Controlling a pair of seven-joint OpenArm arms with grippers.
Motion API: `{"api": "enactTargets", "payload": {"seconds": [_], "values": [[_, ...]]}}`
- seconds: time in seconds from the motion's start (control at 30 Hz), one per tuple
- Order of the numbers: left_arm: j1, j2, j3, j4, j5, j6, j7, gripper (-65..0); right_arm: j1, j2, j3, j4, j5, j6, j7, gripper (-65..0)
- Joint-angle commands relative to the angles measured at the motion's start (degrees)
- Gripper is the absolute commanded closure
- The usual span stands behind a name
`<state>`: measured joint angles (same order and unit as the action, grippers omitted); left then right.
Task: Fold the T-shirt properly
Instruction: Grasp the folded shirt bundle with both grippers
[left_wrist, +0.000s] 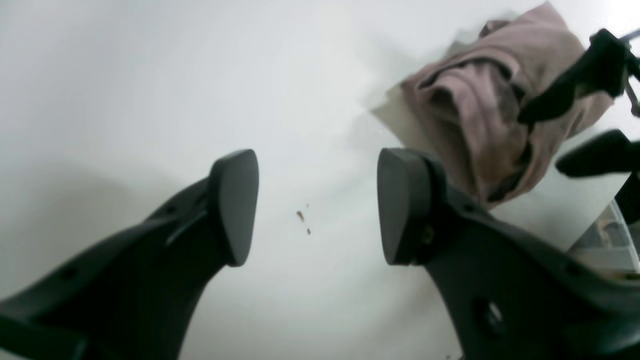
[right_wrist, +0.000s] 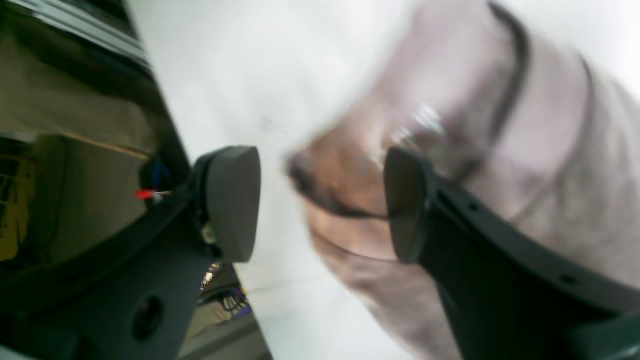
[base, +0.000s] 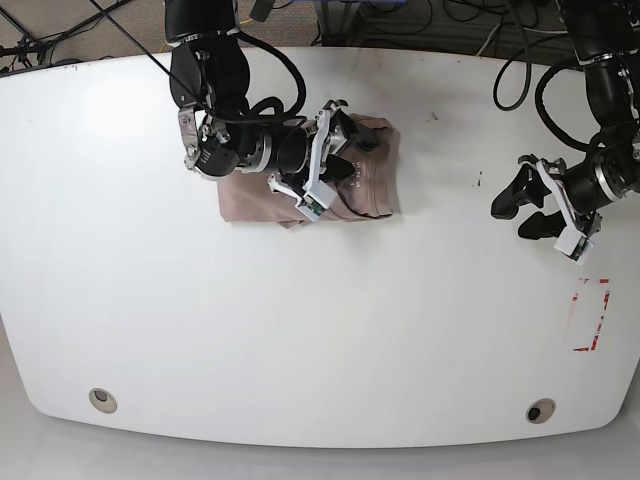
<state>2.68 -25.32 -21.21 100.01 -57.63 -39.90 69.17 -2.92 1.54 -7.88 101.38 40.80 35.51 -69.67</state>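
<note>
The mauve-brown T-shirt (base: 375, 190) lies as a compact folded bundle on the white table (base: 300, 330), at the back centre-left. My right gripper (base: 350, 155) hovers over the bundle's right part, open and empty. In the right wrist view the right gripper (right_wrist: 322, 205) has its jaws apart, with the blurred T-shirt (right_wrist: 500, 125) just beyond the fingertips. My left gripper (base: 518, 213) is open and empty over bare table at the far right, well away from the shirt. The left wrist view shows the left gripper (left_wrist: 317, 205) open, with the T-shirt (left_wrist: 480, 100) and the right gripper (left_wrist: 542, 142) in the distance.
A red outlined rectangle (base: 590, 315) is marked on the table near the right edge. Small brown specks (left_wrist: 301, 216) lie on the table under my left gripper. Cables run behind the table's back edge (base: 420, 20). The table's edge (right_wrist: 165, 130) is close to my right gripper.
</note>
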Motion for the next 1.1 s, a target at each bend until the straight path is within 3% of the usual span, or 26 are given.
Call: {"api": "enactTargets", "payload": {"seconds": [0.0,0.17,0.3,0.4,0.47,0.57,0.7,0.8,1.07], "values": [[-1.67,-1.18,1.92,1.93,-0.97,-0.1,-1.08,-35.1,1.12,0.44,-0.08,2.48,2.32,0.14,1.23,-36.5],[-2.19,-1.01,8.6,6.94,1.23,-0.1,-1.08,-35.1,-0.82,5.18,1.59,8.9,2.32,0.14,1.32,-36.3],[-3.95,-0.22,15.45,7.38,7.91,-0.1,-1.25,-35.1,-0.64,5.71,7.31,9.34,2.32,0.58,1.32,-35.7],[-4.3,1.28,20.46,7.38,10.37,-0.1,-1.25,-35.1,-1.17,7.38,11.09,9.43,2.32,0.67,1.32,-28.5],[-4.57,2.16,22.84,7.29,11.96,-0.1,-1.34,-35.0,-1.08,9.23,13.73,9.25,2.32,0.67,1.32,-20.5],[-4.57,5.41,25.92,7.29,15.82,-0.1,-3.01,-35.0,-0.38,10.99,15.57,8.99,2.24,0.67,1.32,-13.6],[-4.39,7.69,31.63,7.29,21.45,-0.1,-5.39,-34.2,2.61,13.18,15.75,4.68,2.06,0.67,1.23,-14.0],[-4.39,10.07,36.11,7.29,25.67,-0.1,-6.09,-29.2,3.75,14.68,15.75,1.87,2.06,0.67,1.32,-14.0],[-4.3,14.02,44.38,7.29,34.9,-0.1,-6.27,-27.2,7.62,15.29,15.4,-5.08,1.97,0.67,4.75,-14.0]]}}
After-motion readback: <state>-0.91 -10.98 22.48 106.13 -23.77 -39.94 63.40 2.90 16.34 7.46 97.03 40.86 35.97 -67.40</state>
